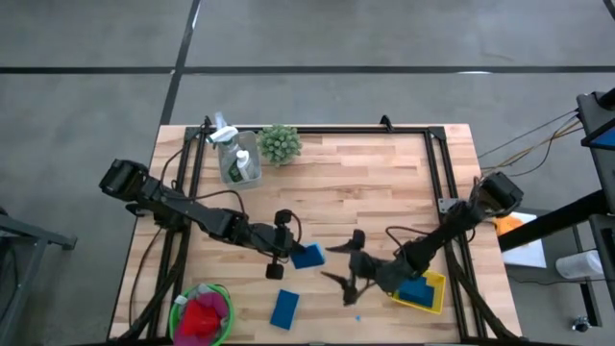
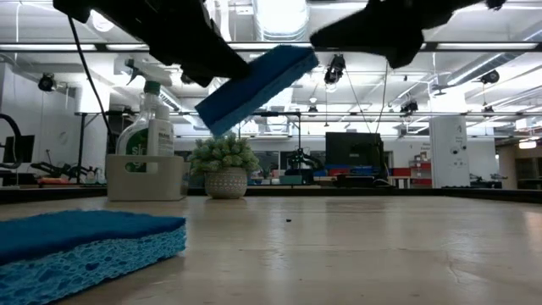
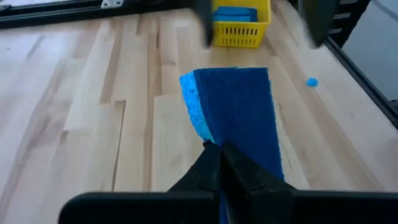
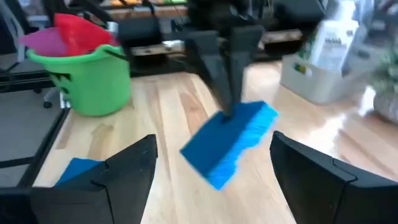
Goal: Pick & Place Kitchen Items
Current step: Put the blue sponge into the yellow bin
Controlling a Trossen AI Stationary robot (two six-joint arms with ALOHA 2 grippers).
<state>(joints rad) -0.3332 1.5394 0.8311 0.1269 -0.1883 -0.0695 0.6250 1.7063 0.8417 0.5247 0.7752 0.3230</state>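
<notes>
My left gripper (image 1: 285, 248) is shut on a flat blue sponge (image 1: 308, 256) and holds it above the middle of the table; the sponge also shows in the low view (image 2: 254, 85) and the right wrist view (image 4: 230, 144). My right gripper (image 1: 343, 264) is open and empty just to the sponge's right, its fingers pointing at it. A second blue sponge (image 1: 284, 309) lies flat on the table near the front edge. A third blue sponge lies in a yellow basket (image 1: 434, 300). Red and pink cloths sit in a green bucket (image 1: 181, 309). My left gripper pinches the sponge by one short end (image 3: 231, 148) between its two shut fingers. The fingers (image 4: 227, 68) come slanting down from the table's left and lie along the sponge. The sponge is lifted clear of the table and tilted, its free end (image 2: 296, 59) higher.
A white caddy (image 1: 236, 161) with a spray bottle and a small spiky plant (image 1: 280, 144) stand at the back left. The yellow basket is at the front right, the green bucket (image 4: 93, 78) at the front left. Black rails run along the table's sides.
</notes>
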